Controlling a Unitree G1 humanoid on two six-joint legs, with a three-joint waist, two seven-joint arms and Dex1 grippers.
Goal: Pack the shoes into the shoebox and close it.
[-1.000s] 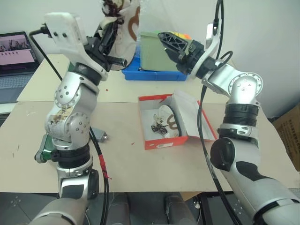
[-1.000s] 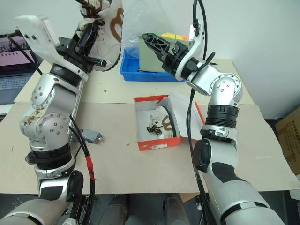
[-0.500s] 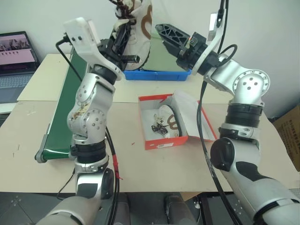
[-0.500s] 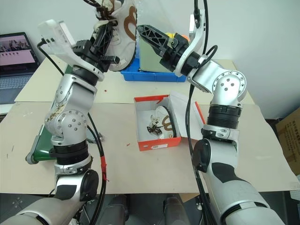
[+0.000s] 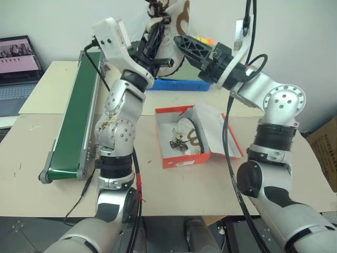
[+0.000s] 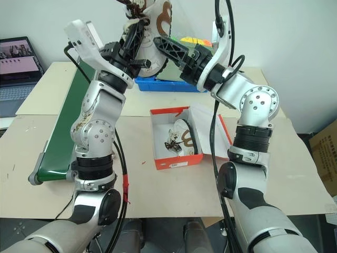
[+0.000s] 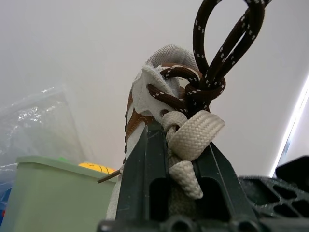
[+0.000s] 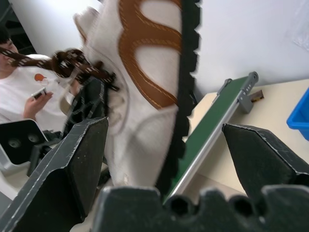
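Left tool (image 7: 169,159) pinches raised sneaker (image 6: 155,26); right tool (image 8: 159,159) spread around its sole.

Head stereo downward; wrist cameras close-up.

Sneaker (image 8: 145,72) matt mesh cloth, woven laces (image 7: 212,72); shoebox (image 5: 181,155) matt cardboard; bin (image 7: 53,193) smooth plastic.

No legible text — anywhere.
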